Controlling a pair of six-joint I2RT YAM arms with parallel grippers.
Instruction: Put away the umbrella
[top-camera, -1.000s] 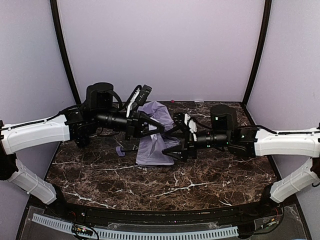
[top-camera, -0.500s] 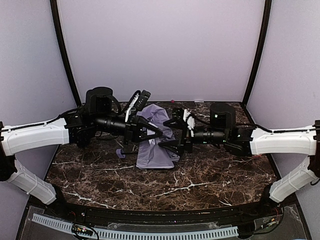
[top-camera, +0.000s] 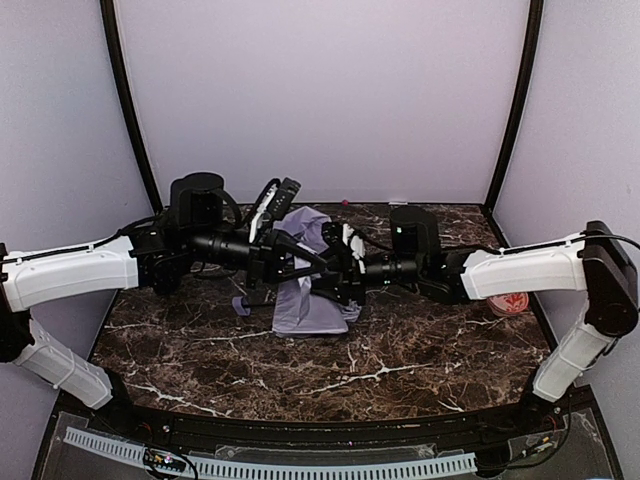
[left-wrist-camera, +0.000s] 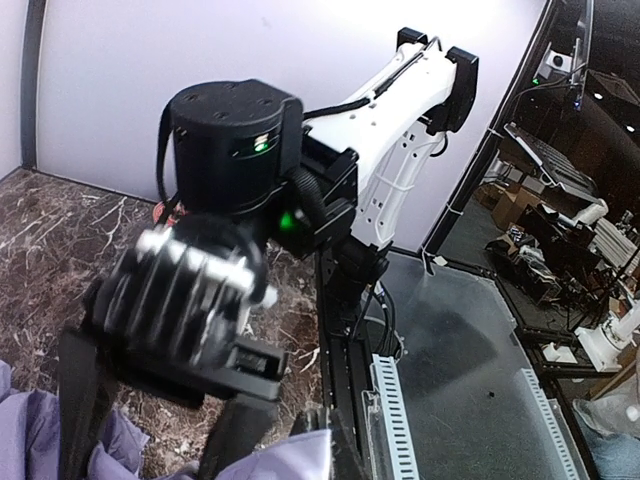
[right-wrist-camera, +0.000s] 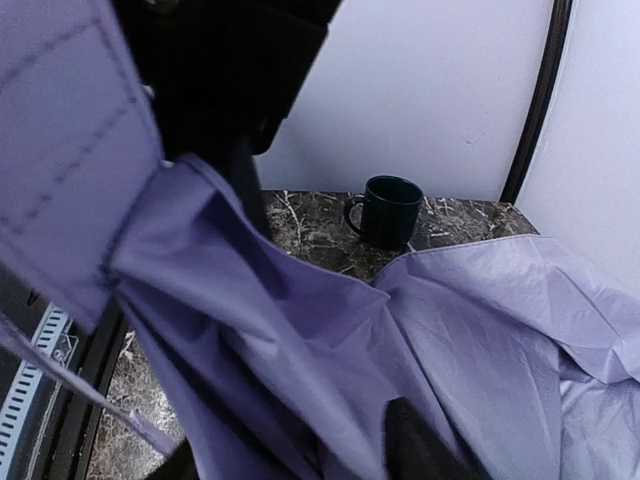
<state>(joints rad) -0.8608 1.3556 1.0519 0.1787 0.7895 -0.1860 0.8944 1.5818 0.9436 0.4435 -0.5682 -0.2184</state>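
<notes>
Right claw (top-camera: 326, 279) moved left, against umbrella (top-camera: 306, 311).

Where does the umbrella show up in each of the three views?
Top external: umbrella at table centre, slightly left.
Left wrist: umbrella fabric only, along the bottom edge.
Right wrist: umbrella fabric fills most of the frame.
Shared landmark: marble tabletop.

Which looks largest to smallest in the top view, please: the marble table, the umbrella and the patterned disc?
1. The marble table, by far.
2. The umbrella, partly covered by the arms.
3. The patterned disc, although the right arm hides part of it.
</notes>
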